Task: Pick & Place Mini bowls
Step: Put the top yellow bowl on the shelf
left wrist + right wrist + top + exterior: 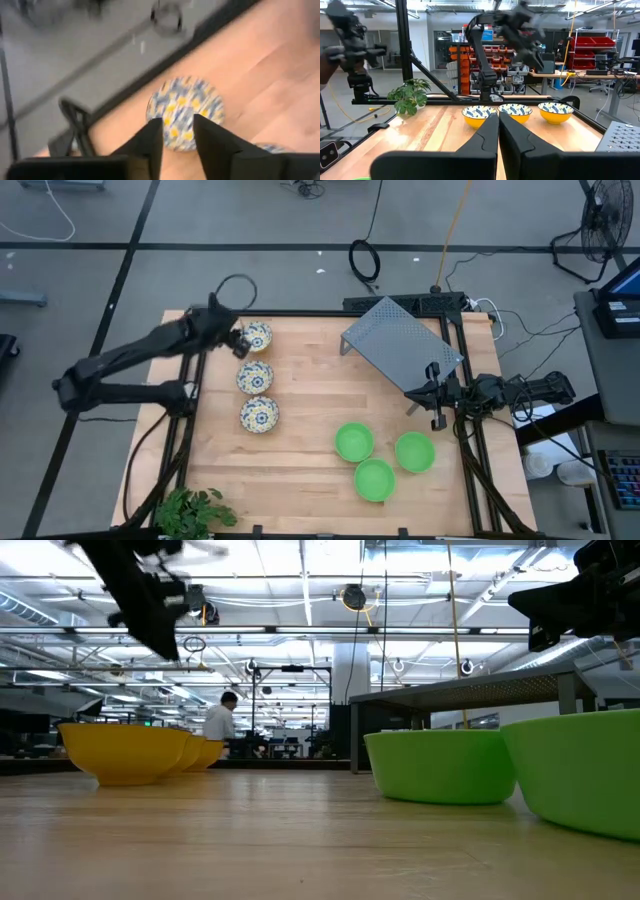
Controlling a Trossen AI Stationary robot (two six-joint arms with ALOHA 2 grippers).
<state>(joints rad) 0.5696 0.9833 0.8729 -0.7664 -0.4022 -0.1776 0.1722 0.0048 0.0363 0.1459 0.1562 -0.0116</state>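
Three floral bowls, white with blue and yellow inside, stand in a row near the table's left edge: the far one (257, 337), the middle one (254, 377) and the near one (259, 414). Their yellow outsides (125, 750) show in the low view. Three green bowls (353, 442), (414, 451), (374, 479) rest on their bases right of centre, near the front. My left gripper (238, 340) hovers open, high above the far floral bowl (185, 110), its fingers (152, 142) on either side of it in the wrist view. My right gripper (436, 398) waits shut at the table's right edge.
A grey perforated metal rack (400, 345) stands tilted at the far right of the table, just beside my right gripper. A potted plant (190, 510) sits at the near left corner. Bare wood (310, 395) lies between the two bowl groups. A person (218, 722) stands far behind.
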